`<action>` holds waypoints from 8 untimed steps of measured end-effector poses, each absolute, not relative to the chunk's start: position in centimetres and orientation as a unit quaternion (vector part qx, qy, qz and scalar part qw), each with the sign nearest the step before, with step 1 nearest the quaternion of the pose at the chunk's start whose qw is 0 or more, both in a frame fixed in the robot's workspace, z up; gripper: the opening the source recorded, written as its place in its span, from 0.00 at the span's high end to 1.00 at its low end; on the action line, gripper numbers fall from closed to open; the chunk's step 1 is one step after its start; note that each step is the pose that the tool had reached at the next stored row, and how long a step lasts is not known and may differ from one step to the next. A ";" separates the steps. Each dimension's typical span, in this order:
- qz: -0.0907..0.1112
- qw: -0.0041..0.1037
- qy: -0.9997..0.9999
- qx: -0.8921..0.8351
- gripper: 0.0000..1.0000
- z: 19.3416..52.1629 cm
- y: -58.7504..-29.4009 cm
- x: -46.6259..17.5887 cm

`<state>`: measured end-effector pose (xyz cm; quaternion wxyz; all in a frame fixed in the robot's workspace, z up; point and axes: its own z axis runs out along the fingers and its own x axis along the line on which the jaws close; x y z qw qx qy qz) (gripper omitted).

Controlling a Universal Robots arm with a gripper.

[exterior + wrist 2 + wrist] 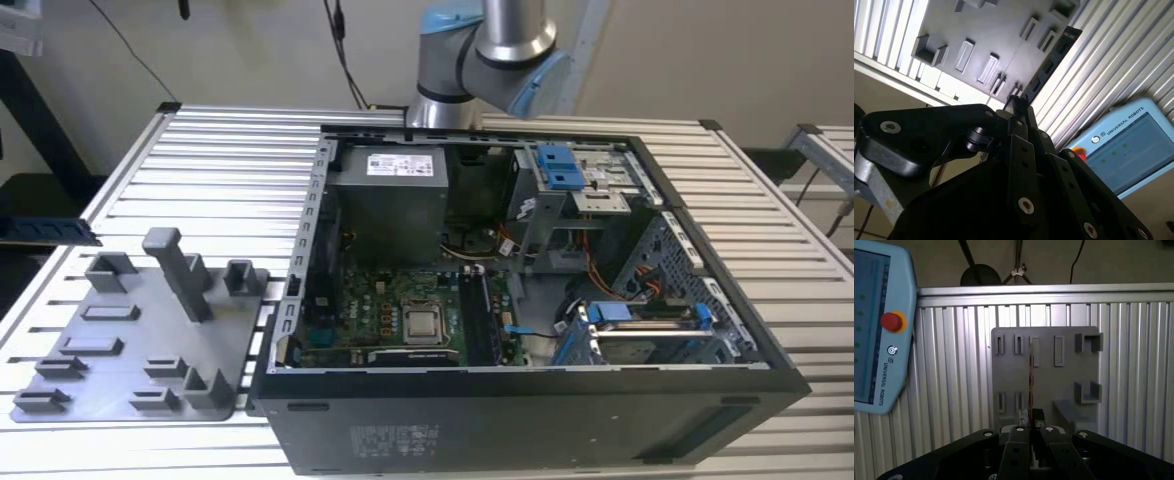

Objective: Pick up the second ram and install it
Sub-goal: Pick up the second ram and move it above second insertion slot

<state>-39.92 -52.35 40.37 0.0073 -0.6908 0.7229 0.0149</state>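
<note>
The pick-up part of the task looks done. In both wrist views the gripper (1030, 428) (1018, 103) has its jaws closed on the middle of the ram (1030, 380) (1052, 62). The ram sticks out from the fingertips, clear of everything else. In the first wrist view it shows edge-on as a thin line. In the second wrist view its dark side with chips shows.

Behind the ram lies the tray (1046, 390) (994, 30), so I judge that the gripper hangs over the tray and apart from it, with the ram lifted free of its holder. The pendant (874, 330) (1126, 147) lies on the bench beside the tray.

In the exterior view the tray (134, 345) sits on the bench (227, 150) toward the exterior view's left, just beside the open case (534, 425). The board (400, 300) lies on the floor of the case.

The installing part is left. The ram is over the tray and not over the case, and it is not seated in a slot. I cannot tell whether another ram sits on the board.
</note>
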 end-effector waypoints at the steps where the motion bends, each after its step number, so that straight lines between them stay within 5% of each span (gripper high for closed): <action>1: 0.015 0.007 0.723 -0.691 0.86 40.4 -52.3 -39.8; 8: 0.016 0.006 0.723 -0.691 0.86 41.1 -52.4 -39.4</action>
